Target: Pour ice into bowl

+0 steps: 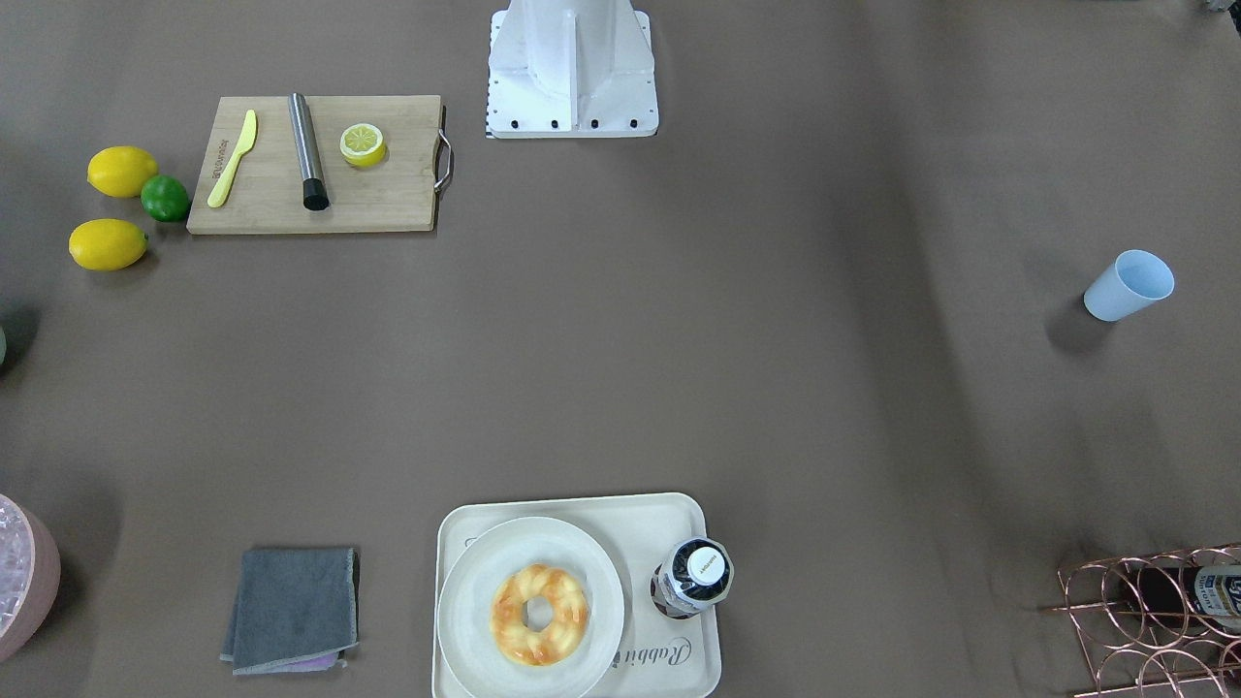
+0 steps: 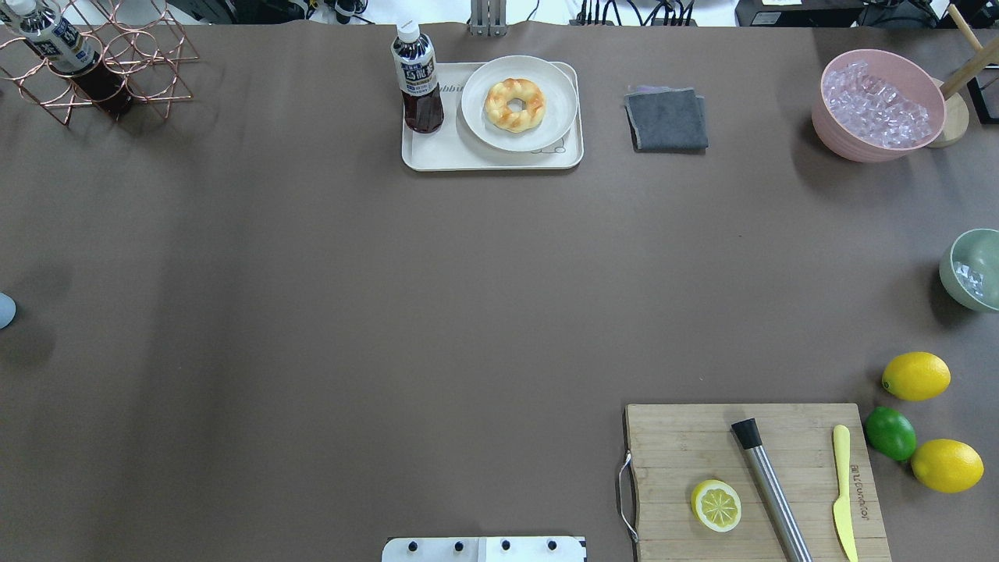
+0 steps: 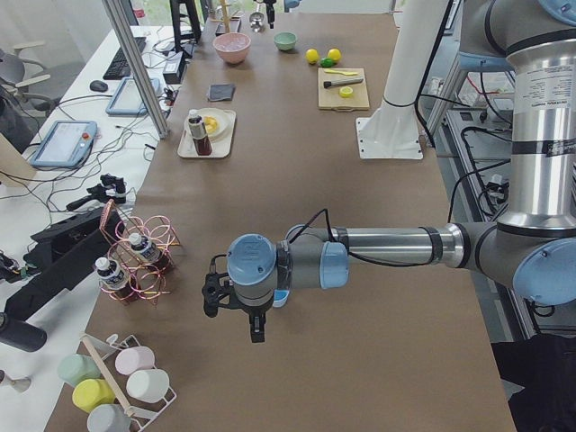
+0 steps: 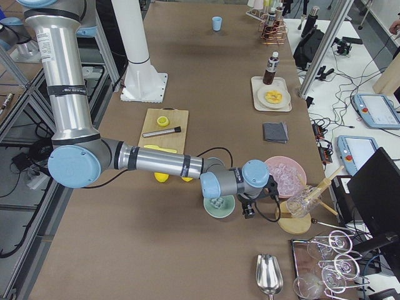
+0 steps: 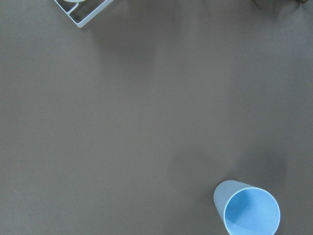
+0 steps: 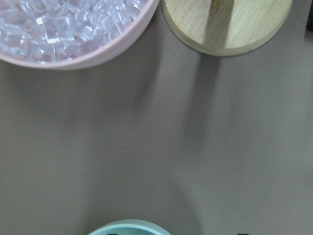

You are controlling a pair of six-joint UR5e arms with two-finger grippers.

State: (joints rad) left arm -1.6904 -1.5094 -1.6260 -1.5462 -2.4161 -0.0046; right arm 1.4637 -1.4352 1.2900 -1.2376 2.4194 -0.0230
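Note:
The pale mint-green bowl (image 2: 985, 257) sits at the table's right edge and holds a few clear ice cubes (image 2: 968, 277). It also shows in the exterior right view (image 4: 215, 211), and its rim shows in the right wrist view (image 6: 129, 227). My right gripper (image 4: 250, 210) hangs just beside the bowl, between it and the pink tub (image 4: 284, 175); it is open. My left gripper (image 3: 236, 317) hovers high by the light blue cup (image 5: 247, 208), and I cannot tell whether it is open or shut.
The dusty-pink tub (image 2: 878, 105) is full of ice. A round wooden stand (image 6: 227, 24) is next to it. A cutting board (image 2: 753, 480) holds a lemon slice, a metal rod and a knife. There are also lemons and a lime (image 2: 890, 433), a doughnut tray (image 2: 492, 105), a grey cloth (image 2: 666, 117) and a wire rack (image 2: 94, 62).

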